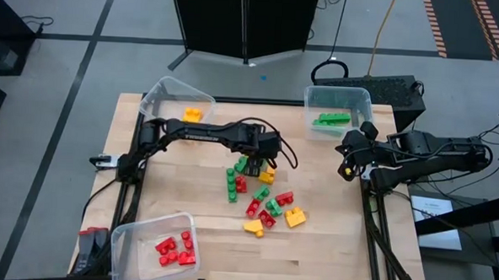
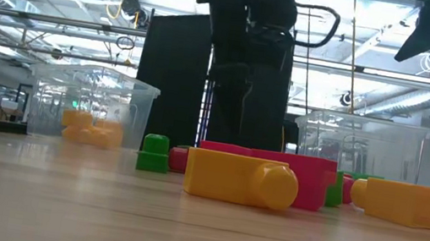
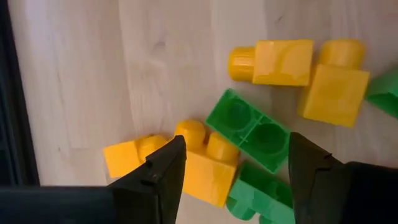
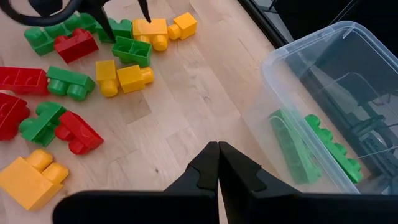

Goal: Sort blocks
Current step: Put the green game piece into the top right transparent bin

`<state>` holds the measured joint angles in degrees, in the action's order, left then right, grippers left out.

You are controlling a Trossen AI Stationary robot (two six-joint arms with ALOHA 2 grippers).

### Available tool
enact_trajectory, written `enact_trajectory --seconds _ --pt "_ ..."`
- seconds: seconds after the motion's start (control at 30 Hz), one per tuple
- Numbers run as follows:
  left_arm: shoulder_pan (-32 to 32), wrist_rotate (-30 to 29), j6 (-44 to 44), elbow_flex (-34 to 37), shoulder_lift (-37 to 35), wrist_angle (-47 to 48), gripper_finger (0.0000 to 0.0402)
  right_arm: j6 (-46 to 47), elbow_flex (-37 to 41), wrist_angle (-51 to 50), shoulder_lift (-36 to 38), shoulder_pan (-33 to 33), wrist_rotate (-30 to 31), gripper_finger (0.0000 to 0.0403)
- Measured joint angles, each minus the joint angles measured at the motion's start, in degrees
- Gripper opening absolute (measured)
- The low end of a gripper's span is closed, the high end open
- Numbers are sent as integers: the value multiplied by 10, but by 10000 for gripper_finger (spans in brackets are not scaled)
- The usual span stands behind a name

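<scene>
Overhead, table-level, two close wrist views; shared blocks (image 1: 260, 195)

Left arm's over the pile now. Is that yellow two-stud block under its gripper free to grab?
Probably yes. The left gripper is open and straddles the yellow block from above. A green block touches one side, so a finger may nudge it.

The left end effector (image 1: 265, 160) hangs over the far edge of the blocks (image 1: 260, 195) in the middle of the counter (image 1: 329, 245); the right end effector (image 1: 347, 165) waits beside the bin (image 1: 338, 110) with green blocks.
</scene>
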<state>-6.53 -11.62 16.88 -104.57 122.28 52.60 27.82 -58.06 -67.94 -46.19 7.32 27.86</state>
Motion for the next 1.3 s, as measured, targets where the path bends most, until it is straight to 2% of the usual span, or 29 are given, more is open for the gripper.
enact_trajectory --seconds 0.27,0.47,0.83,1.3 --pt "6 2 62 0 5 -38 171 0 0 0 0 0 4 6" --pt "3 5 65 0 5 -9 168 0 0 0 0 0 4 6" --pt "2 5 80 0 5 -11 100 0 0 0 0 0 6 6" --pt "-5 9 99 0 27 -3 98 0 0 -2 0 0 5 6"
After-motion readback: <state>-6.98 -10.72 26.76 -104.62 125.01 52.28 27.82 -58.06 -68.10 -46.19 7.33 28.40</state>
